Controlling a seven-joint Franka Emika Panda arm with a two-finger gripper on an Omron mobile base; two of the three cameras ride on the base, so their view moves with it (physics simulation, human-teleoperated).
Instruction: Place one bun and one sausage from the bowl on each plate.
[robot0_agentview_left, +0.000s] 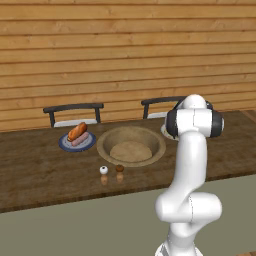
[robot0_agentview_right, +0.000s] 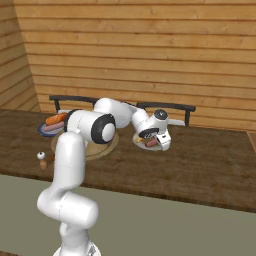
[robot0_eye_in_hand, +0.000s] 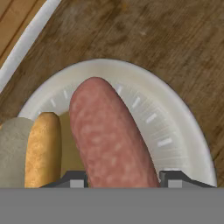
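My gripper (robot0_eye_in_hand: 124, 181) hangs low over the white plate (robot0_eye_in_hand: 175, 127), its two fingertips pressed against the sides of the reddish-brown sausage (robot0_eye_in_hand: 111, 135), which points out across the plate. A pale tan split bun (robot0_eye_in_hand: 41, 148) lies on the same plate beside the sausage. From the right base view the gripper (robot0_agentview_right: 161, 142) sits over this white plate (robot0_agentview_right: 141, 145). The dark blue plate (robot0_agentview_left: 64, 145) at the left carries the orange-brown bun (robot0_agentview_left: 77, 131) and the pink sausage (robot0_agentview_left: 80, 140). Between the plates stands the wooden bowl (robot0_agentview_left: 105, 145).
A salt shaker (robot0_agentview_left: 104, 175) and a pepper shaker (robot0_agentview_left: 120, 173) stand in front of the bowl near the table's front edge. Two dark chairs (robot0_agentview_left: 73, 111) (robot0_agentview_left: 160, 102) back the table against the wooden wall. My arm hides most of the white plate in the left base view.
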